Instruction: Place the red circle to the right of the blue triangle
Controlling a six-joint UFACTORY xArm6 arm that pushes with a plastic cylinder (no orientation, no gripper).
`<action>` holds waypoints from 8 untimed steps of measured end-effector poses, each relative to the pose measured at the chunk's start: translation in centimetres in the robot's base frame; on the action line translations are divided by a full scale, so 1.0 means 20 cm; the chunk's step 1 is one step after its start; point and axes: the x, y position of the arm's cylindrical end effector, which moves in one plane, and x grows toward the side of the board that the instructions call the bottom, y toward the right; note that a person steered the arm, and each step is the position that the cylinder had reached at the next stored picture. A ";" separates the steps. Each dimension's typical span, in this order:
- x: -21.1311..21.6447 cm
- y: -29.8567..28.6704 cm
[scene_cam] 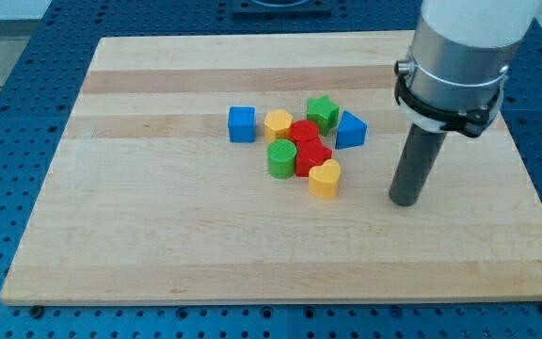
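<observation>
On the wooden board (158,235), near its middle: seven blocks in one loose cluster, counted by colour as two blue, two yellow, two red, two green less one (no: two green, so eight in all).

- Blue, two: a blue cube (241,123) at the cluster's left end, standing slightly apart; a blue triangle (350,129) at the cluster's right end.
- Yellow, two: a yellow hexagon-like block (278,124) just right of the cube; a yellow heart (325,178) at the cluster's bottom right.
- Red, two: the red circle (305,133) in the cluster's centre, to the left of the blue triangle, hemmed between the yellow hexagon-like block and the green star; a second red block (312,156) touching it below, shape hard to make out.
- Green, two: a green star (323,111) at the cluster's top, just beside the blue triangle; a green cylinder (281,159) at the bottom left, against the second red block.

At the view's right, well clear of every block: my tip (404,201), set on the board, to the right of the yellow heart and below-right of the blue triangle. Rod upright, leaning slightly, hanging from a grey-and-white arm housing (459,56) entering from the view's top right. No gripper anywhere on this arm, hence nothing spread, pressed or pinching; touching no block.

Around the board: a blue perforated table (7,56).
</observation>
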 end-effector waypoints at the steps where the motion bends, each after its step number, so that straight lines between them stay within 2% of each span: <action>1: -0.04 -0.02; 3: -0.11 -0.10; 6: -0.27 0.05; 8: -0.51 -0.31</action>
